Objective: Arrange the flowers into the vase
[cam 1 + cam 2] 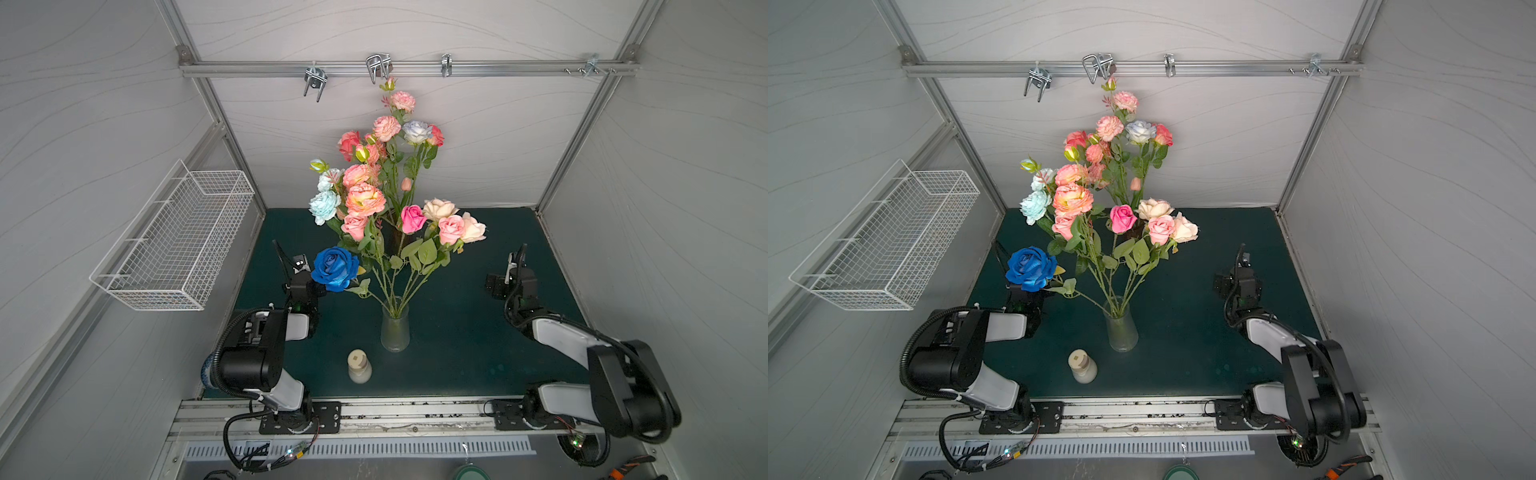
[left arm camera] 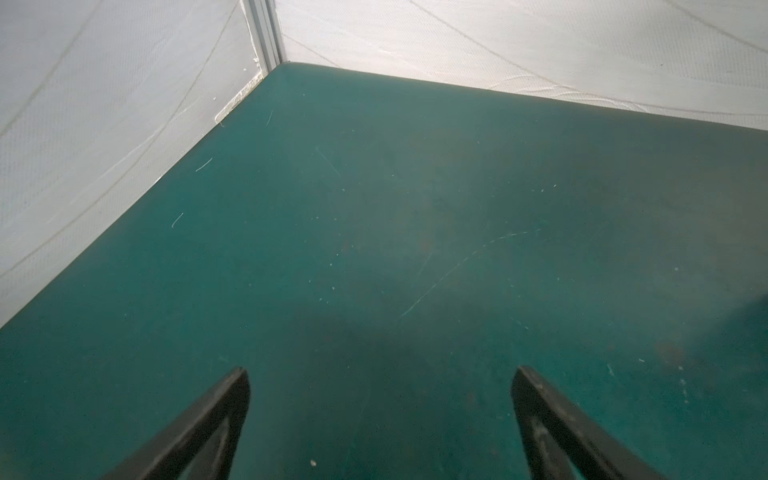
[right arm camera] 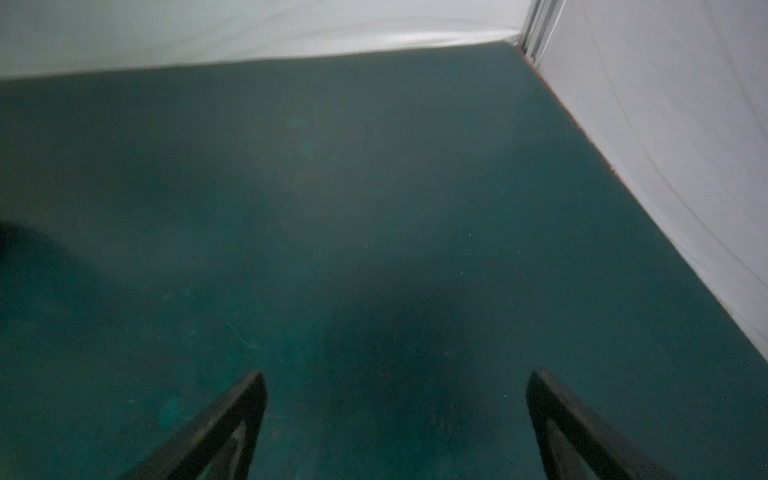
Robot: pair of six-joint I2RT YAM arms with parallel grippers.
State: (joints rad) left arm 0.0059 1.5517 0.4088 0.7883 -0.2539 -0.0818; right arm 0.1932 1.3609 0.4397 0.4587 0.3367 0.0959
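Looks all but finished. Shows the flowers [image 1: 374, 199] standing with stems in the vase [image 1: 395, 328] mid-surface [image 2: 415, 208], none lying loose. Leaves both the left gripper [image 2: 380, 374] and the right gripper [image 3: 395, 376] spread wide, empty.

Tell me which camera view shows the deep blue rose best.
A top view: the deep blue rose shows whole, leaning left out of the vase. Both top views show it about equally; the wrist views miss it entirely.
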